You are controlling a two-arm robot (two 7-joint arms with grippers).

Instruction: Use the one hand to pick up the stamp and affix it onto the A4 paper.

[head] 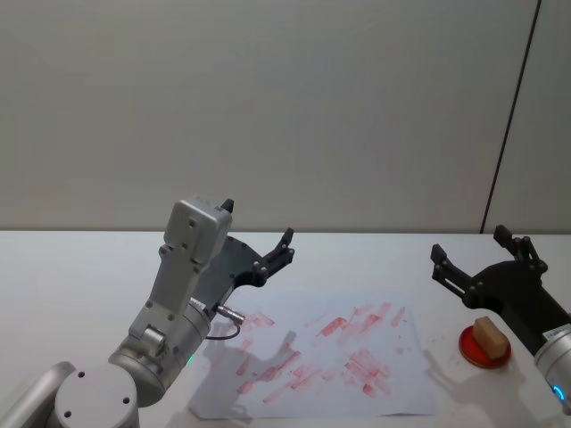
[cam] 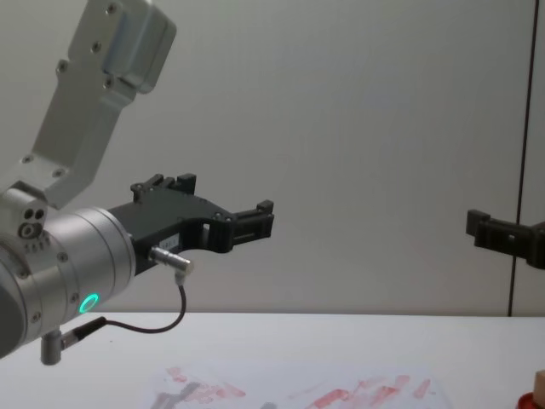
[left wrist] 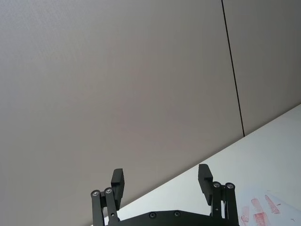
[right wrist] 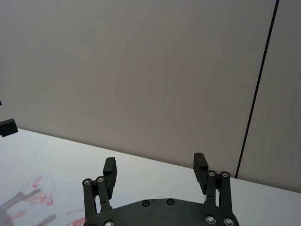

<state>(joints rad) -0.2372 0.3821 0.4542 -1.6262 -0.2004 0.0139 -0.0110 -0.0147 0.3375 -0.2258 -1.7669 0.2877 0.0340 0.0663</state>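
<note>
On the table (head: 80,267), the stamp (head: 489,334) rests on the ink pad (head: 484,360) beside the right gripper (head: 470,246), jaws apart.

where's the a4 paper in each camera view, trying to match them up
Head view: the A4 paper lies low centre on the table.
Left wrist view: a red-marked corner beside one jaw of the left gripper.
Right wrist view: an inked edge beside one jaw of the right gripper.
Chest view: a strip along the bottom edge.
Shared landmark: the dark wall seam.
</note>
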